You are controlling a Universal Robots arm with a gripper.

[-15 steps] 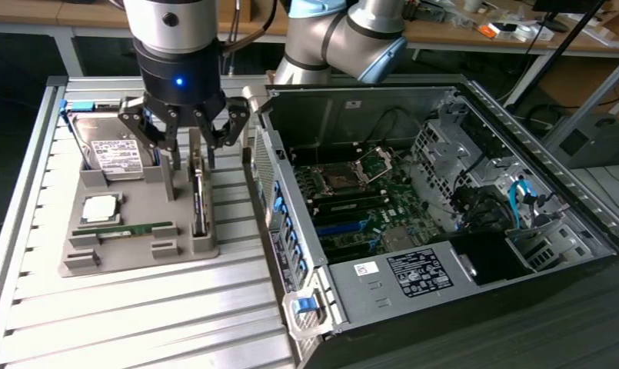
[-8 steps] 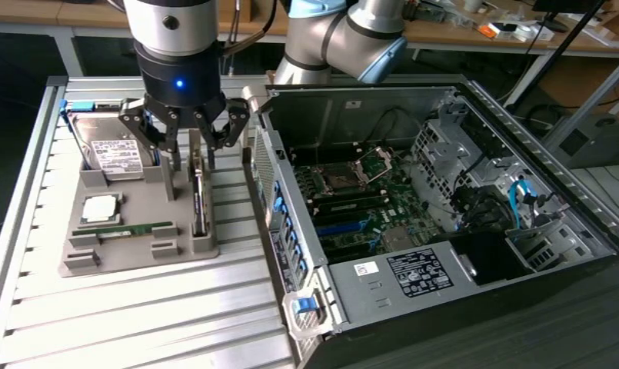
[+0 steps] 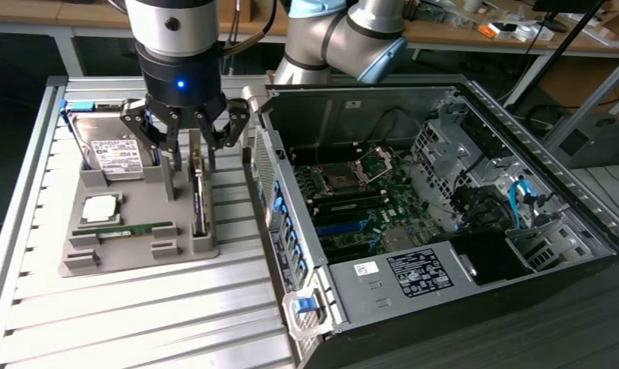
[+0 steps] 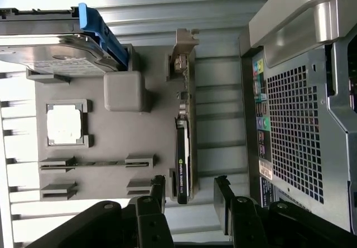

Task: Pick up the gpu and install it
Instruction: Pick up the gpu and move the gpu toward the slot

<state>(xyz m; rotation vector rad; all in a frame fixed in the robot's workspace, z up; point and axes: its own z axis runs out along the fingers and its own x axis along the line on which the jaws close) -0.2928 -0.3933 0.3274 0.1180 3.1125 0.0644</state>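
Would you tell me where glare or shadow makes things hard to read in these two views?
Wrist view: the processor chip glares plain white, and the hard drive is partly washed out. Exterior view: the gpu reads dark, edge-on beneath the gripper.

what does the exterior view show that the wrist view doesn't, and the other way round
Exterior view: the inside of the open computer case, with its motherboard and blue cables, plus the robot arm. Wrist view: the case's perforated outer panel and port strip. Shared: the grey tray, the gpu standing on edge in it, the hard drive, and the open gripper with a finger either side of the gpu, not touching it.
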